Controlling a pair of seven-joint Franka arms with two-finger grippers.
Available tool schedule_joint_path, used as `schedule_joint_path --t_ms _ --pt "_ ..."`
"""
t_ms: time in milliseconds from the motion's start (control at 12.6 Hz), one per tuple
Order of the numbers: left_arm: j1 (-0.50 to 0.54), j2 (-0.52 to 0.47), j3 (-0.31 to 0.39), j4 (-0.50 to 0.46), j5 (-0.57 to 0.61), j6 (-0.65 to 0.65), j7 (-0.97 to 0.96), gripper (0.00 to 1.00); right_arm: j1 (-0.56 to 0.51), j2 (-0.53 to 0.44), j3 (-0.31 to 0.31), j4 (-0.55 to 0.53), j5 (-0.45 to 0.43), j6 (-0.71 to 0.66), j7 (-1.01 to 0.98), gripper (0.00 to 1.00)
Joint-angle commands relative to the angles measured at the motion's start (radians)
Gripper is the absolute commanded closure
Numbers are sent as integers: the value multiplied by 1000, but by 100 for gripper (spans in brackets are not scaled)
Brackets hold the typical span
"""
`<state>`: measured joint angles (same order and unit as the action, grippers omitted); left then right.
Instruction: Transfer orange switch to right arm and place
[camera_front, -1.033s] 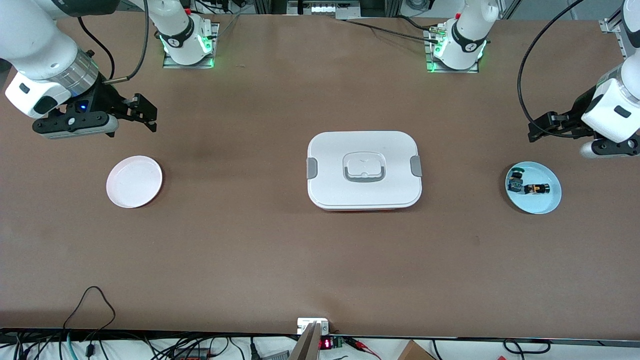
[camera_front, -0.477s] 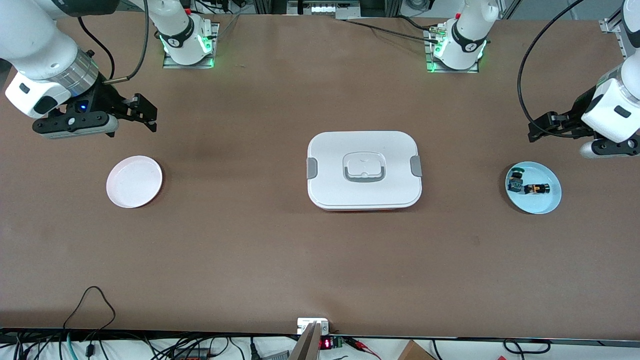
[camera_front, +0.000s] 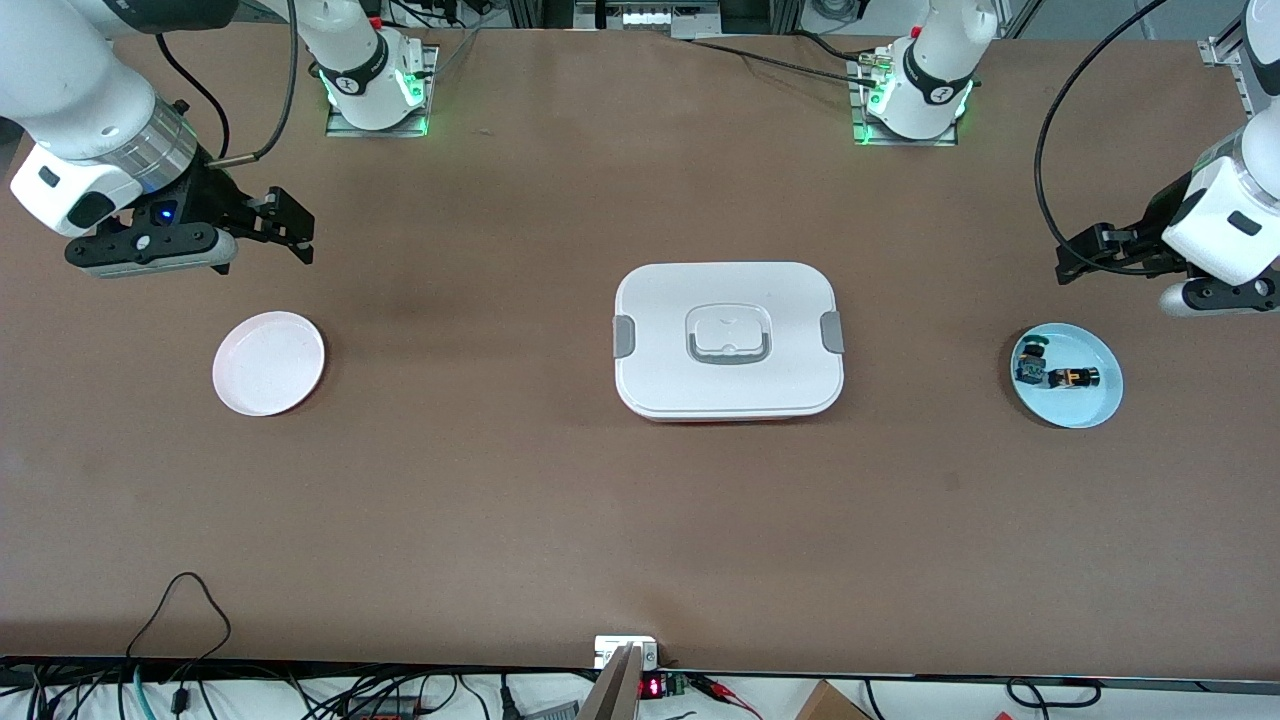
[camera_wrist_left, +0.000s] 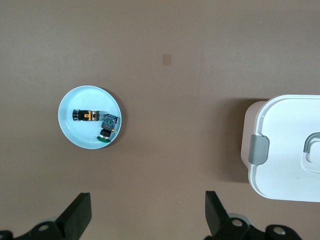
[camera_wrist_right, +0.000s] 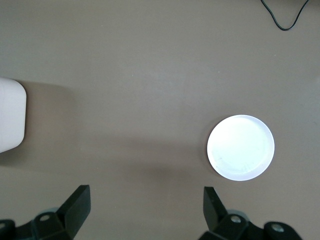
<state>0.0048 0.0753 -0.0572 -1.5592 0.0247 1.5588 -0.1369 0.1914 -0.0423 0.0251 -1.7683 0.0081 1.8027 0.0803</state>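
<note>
The orange switch (camera_front: 1073, 377) lies on its side in a light blue plate (camera_front: 1090, 405) at the left arm's end of the desk (camera_front: 500, 480). Touching or just beside it on that plate is one other switch, blue and black with a green top. In the left wrist view the switch (camera_wrist_left: 86, 115) shows its orange band and a silvery end.

The left gripper (camera_front: 1068, 262) hangs in the air over bare desk near the blue plate, toward the robots' edge, its jaws wide apart and holding nothing. The right gripper (camera_front: 290, 230) hangs over bare desk at the right arm's end, jaws also wide apart and empty. A white plate (camera_front: 268, 362) sits there, nearer the front camera than the spot under that gripper.

A white lidded box (camera_front: 728, 338) with grey side clips and a recessed handle sits at the middle of the desk, between the two plates and well apart from both.
</note>
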Motion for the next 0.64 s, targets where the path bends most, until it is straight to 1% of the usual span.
schedule_joint_path --t_ms 0,556 --pt "4 18 -9 33 17 -23 -6 0 5 -5 -2 6 6 -5 -2 0" --pt "6 32 -6 31 21 -42 9 0 6 -5 -2 6 6 -2 -2 0"
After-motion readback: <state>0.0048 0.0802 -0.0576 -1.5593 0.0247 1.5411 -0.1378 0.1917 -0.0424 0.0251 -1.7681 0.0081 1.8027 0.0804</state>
